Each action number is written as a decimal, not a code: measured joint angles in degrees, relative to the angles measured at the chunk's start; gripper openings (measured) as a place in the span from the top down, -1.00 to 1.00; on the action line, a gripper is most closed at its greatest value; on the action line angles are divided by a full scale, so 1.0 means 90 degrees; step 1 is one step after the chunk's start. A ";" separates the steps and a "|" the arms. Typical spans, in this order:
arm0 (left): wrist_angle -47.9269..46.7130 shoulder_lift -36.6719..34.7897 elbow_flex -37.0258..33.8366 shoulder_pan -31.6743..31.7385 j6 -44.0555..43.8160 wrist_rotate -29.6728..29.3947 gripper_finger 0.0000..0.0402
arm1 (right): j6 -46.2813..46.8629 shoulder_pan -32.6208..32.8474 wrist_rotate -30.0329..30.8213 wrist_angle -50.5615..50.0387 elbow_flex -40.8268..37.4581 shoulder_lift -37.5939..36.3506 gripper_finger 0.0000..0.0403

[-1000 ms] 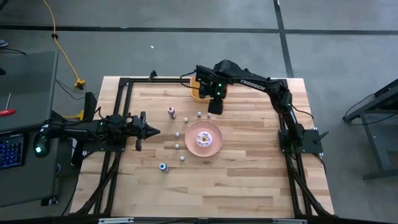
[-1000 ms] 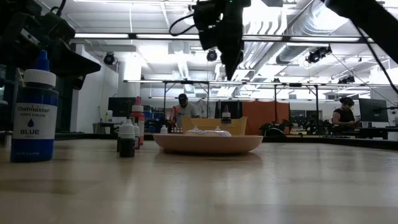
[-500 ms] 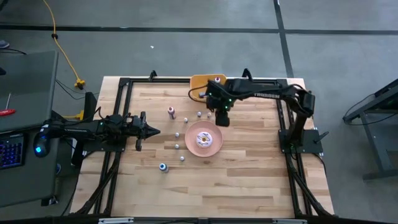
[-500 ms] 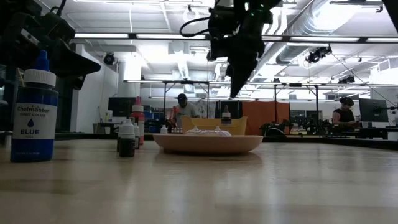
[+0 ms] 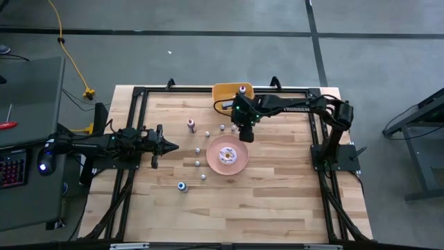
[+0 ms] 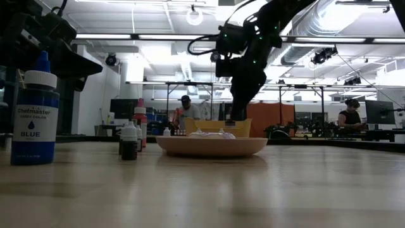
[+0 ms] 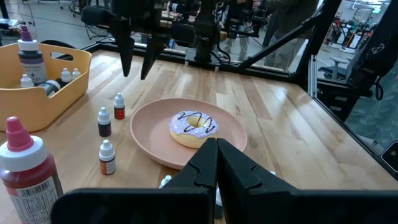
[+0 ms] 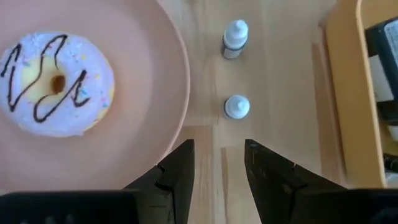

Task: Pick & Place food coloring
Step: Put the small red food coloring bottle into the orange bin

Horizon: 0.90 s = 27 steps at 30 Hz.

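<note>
Two small food coloring bottles [image 8: 236,106] stand on the worktop [image 5: 277,180] beside the pink plate [image 5: 227,154], toward the far edge near the orange bin [image 5: 223,92]. The right tool [image 8: 219,163] hangs above them, fingers spread and seemingly empty. The left tool [image 5: 170,146], clenched, waits near the left edge.

You're looking at a pink plate [image 8: 155,124] carrying a white-iced doughnut [image 8: 57,84] with dark squiggles (plus tiny coloured sprinkles), an orange bin [image 7: 43,99], a red-capped bottle [image 7: 25,171] and a blue-labelled, blue-tipped bottle [image 6: 37,114] on pale wood.
</note>
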 joint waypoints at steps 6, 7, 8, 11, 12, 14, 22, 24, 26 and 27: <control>0.0000 0.0001 -0.0001 0.0000 0.0000 0.0000 1.00 | 0.0056 -0.0046 -0.0033 0.0199 -0.0012 0.0085 0.35; 0.0000 0.0001 0.0000 -0.0001 0.0000 0.0000 1.00 | 0.0065 -0.0054 -0.0040 0.0197 -0.0012 0.0119 0.35; 0.0000 0.0001 0.0000 0.0000 0.0000 0.0000 1.00 | 0.0119 -0.0058 -0.0046 0.0187 -0.0012 0.0136 0.34; 0.0000 0.0002 -0.0002 0.0001 0.0001 0.0000 1.00 | 0.0238 -0.0077 -0.0045 0.0193 -0.0017 0.0186 0.28; 0.0000 0.0000 0.0000 -0.0001 -0.0002 0.0000 1.00 | 0.0269 -0.0100 -0.0043 0.0198 -0.0017 0.0189 0.24; 0.0000 0.0002 -0.0002 0.0001 -0.0002 -0.0002 1.00 | 0.0342 -0.0109 -0.0040 0.0198 -0.0015 0.0229 0.16; 0.0000 0.0002 0.0000 0.0001 0.0000 -0.0002 1.00 | 0.0619 -0.0110 0.0236 -0.0082 0.0450 0.0428 -0.10; 0.0000 0.0000 -0.0002 0.0001 0.0001 0.0000 1.00 | 0.0631 -0.0142 0.0249 -0.0427 0.0847 0.0612 -0.11; 0.0000 0.0000 0.0000 0.0000 0.0001 -0.0001 1.00 | 0.0671 -0.0175 0.0198 -0.0807 0.1200 0.0838 -0.11; 0.0000 0.0002 0.0000 -0.0001 0.0001 0.0000 1.00 | 0.0688 -0.0192 0.0168 -0.1011 0.1325 0.0943 -0.11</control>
